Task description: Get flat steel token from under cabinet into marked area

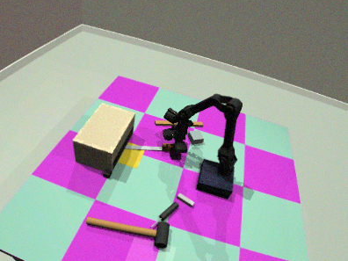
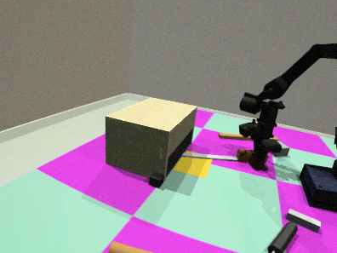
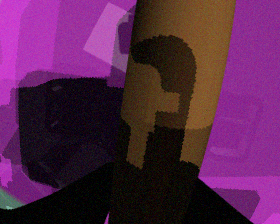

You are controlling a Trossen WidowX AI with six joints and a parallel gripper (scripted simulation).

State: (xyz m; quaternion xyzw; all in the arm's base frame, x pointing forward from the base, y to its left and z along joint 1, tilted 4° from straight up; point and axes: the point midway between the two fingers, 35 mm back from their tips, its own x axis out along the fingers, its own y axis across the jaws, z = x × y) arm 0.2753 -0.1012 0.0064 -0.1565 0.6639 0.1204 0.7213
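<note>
The cabinet [image 1: 103, 128] [image 2: 136, 146] stands at the left, with a dark low opening along its front. The yellow marked area [image 1: 133, 159] [image 2: 197, 170] lies in front of it. My gripper [image 1: 175, 148] [image 2: 256, 158] [image 3: 150, 177] is shut on the brown wooden handle [image 1: 166, 147] [image 2: 243, 155] [image 3: 175, 30] of a tool, low over the table. Its long flat steel blade [image 1: 149, 148] [image 2: 221, 157] points at the cabinet, crosses the back part of the yellow area and reaches the front opening. The blade's far end is hidden. The steel token cannot be made out in any view.
A wooden stick [image 1: 163, 123] [image 2: 227, 135] and a grey block [image 1: 196, 137] [image 2: 282, 152] lie beyond the gripper. A mallet [image 1: 123, 228], a dark-handled tool [image 1: 170, 211] [image 2: 282, 238] and a white bar [image 1: 185, 199] [image 2: 304, 220] lie on the near side. A black foot [image 2: 156, 179] supports the cabinet's near front corner.
</note>
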